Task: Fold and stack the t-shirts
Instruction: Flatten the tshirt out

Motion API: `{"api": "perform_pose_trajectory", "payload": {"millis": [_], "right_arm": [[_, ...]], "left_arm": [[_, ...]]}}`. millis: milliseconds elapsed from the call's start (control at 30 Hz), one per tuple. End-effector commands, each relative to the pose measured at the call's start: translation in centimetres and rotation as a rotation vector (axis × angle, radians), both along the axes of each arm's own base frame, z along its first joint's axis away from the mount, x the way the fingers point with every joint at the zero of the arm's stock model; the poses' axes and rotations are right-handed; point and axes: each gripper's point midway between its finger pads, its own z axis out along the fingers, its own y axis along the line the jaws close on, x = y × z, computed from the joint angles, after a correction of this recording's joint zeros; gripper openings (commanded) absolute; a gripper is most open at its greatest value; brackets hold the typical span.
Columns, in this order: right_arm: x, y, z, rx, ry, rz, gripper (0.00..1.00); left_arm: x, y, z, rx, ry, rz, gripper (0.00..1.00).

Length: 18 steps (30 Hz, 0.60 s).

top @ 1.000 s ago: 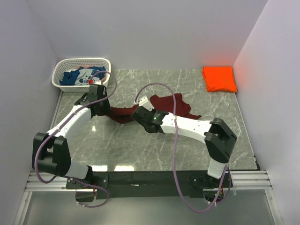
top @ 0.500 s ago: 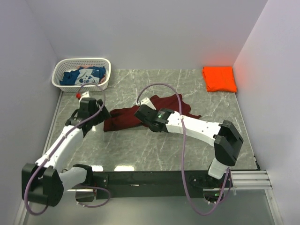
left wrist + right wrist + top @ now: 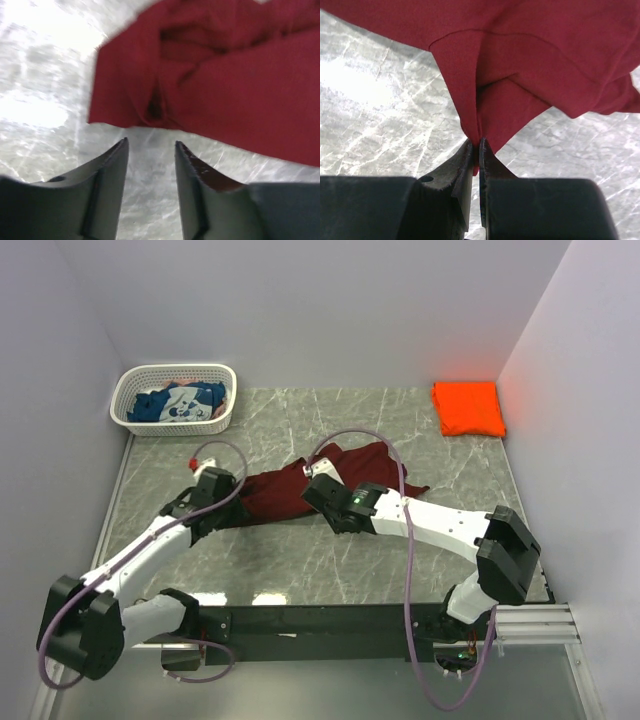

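Across the middle of the bench (image 3: pixel 300 565) the maroon shirt (image 3: pixel 270 495) lies rumpled, its long axis running nine to three o'clock. My right hand (image 3: pixel 476 143) is pinching a fold near its middle. My left hand (image 3: pixel 151 143), spread and holding nothing, is nearer the loose nine o'clock end, which lies just ahead at twelve.

The maroon t-shirt (image 3: pixel 240 90) is seen as matt, soft cloth; the marble-patterned table (image 3: pixel 35 75) is rendered smooth and glossy.
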Motion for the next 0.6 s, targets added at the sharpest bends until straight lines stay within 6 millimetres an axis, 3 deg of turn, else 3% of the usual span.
{"api": "perform_pose_trajectory", "payload": {"millis": [0,167,567], "right_arm": [[0.1,1.1,1.3,0.099,-0.033,-0.007,0.04],[0.0,1.0,1.2,0.120,-0.043,-0.008,0.04],[-0.3,0.7,0.5,0.139,-0.048,-0.011,0.04]], "left_arm": [[0.8,-1.1,0.3,0.056,-0.008,0.010,0.45],[0.8,-1.3,-0.7,0.178,0.032,0.024,0.47],[1.8,-2.0,-2.9,0.270,0.074,0.052,0.44]]}}
